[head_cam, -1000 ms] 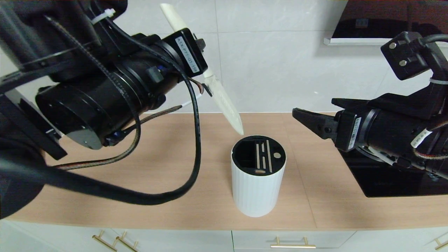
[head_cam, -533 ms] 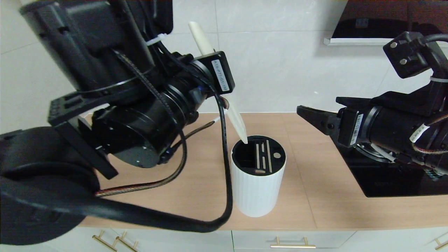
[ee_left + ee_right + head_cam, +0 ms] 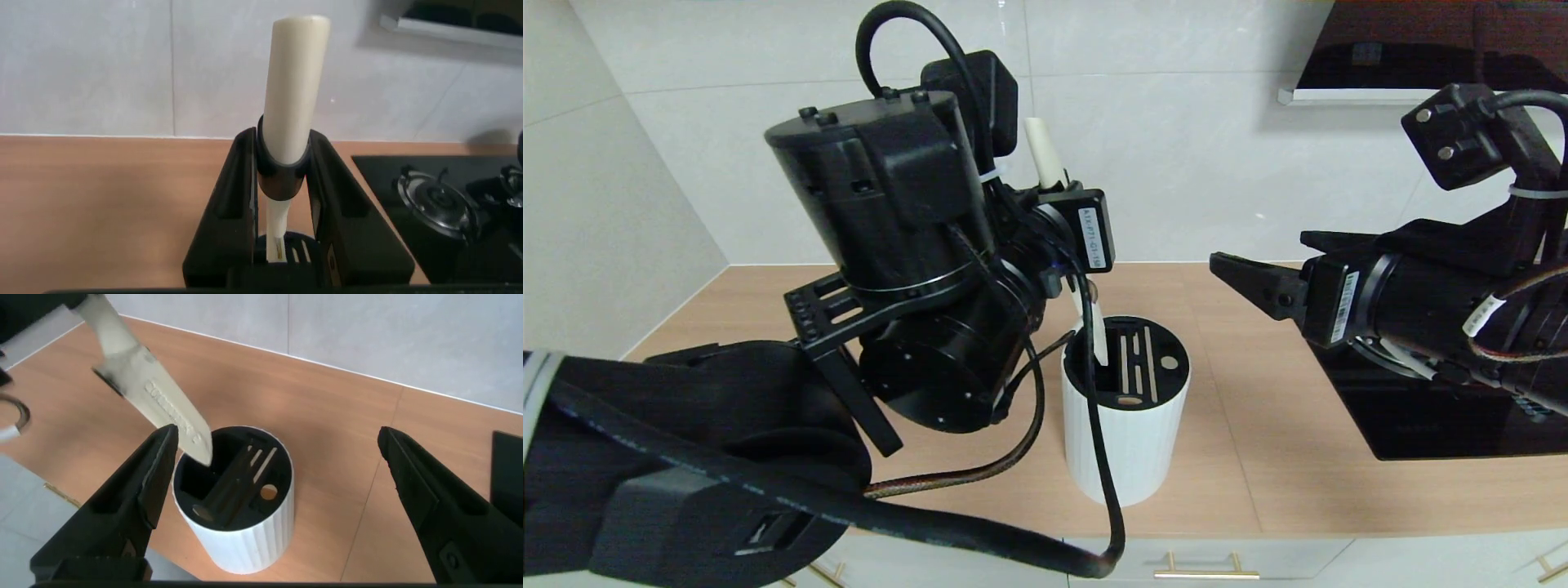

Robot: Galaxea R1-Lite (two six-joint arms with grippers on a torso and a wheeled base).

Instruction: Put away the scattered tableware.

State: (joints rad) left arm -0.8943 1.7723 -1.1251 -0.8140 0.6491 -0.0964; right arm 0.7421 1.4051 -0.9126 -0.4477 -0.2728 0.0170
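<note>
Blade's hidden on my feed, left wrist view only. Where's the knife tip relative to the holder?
Observer: The knife has its tip at the mouth of the big compartment of the holder, beside the slots, not over them.
Operator: Blade vertical?
Observer: No, clearly tilted in the right wrist view.
Operator: Right arm clear of it?
Observer: Yes. The right gripper is open, off to the holder's right, touching nothing.

White tiled wall [image 3: 1176,147], wooden countertop [image 3: 1258,457]
</note>
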